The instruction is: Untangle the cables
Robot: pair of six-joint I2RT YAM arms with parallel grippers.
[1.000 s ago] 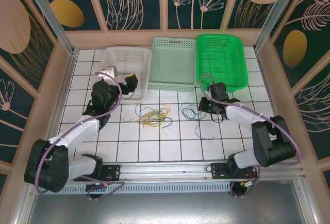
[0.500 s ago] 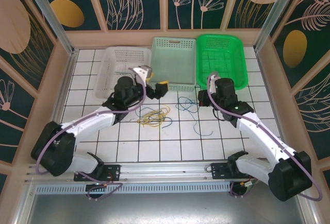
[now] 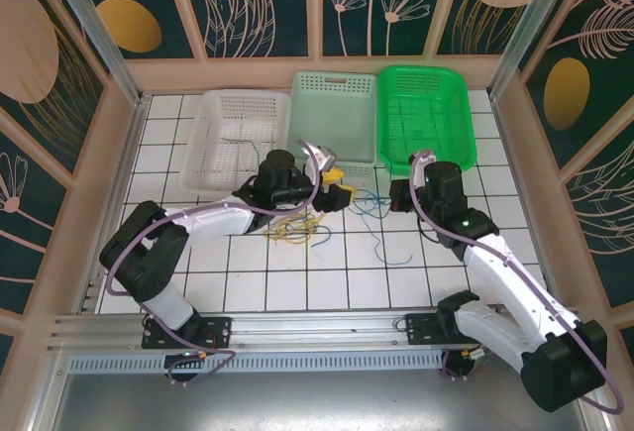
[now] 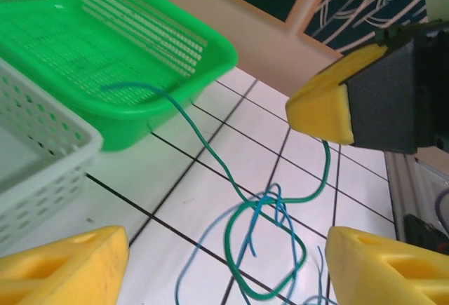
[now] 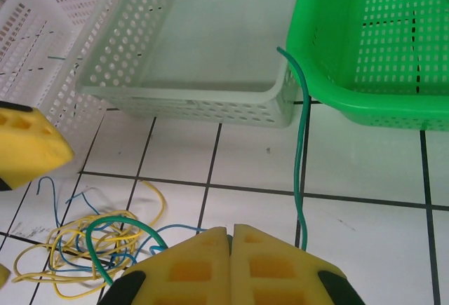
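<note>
A tangle of yellow cables [image 3: 297, 225] lies on the white tiles, also seen at the lower left of the right wrist view [image 5: 66, 252]. Blue cables [image 4: 273, 214] and a green cable [image 4: 242, 242] loop on the tiles to its right. My left gripper [image 3: 341, 185] hangs over these loops, open [image 4: 228, 252], with the green and blue strands between its yellow fingers but not pinched. My right gripper [image 5: 230, 238] is shut on the green cable [image 5: 300, 144], whose free end rises toward the green basket. The two grippers are close together.
Three baskets stand in a row at the back: white [image 3: 238, 139], pale green [image 3: 332, 119] and bright green [image 3: 426, 114]. The pale and green baskets sit just beyond both grippers [image 5: 203, 102]. Wooden walls enclose the tiled table.
My left arm has swung from the white basket across to the middle, beside the right gripper, and its jaws have narrowed a little. The right gripper rose, dragging the green and blue cables.
</note>
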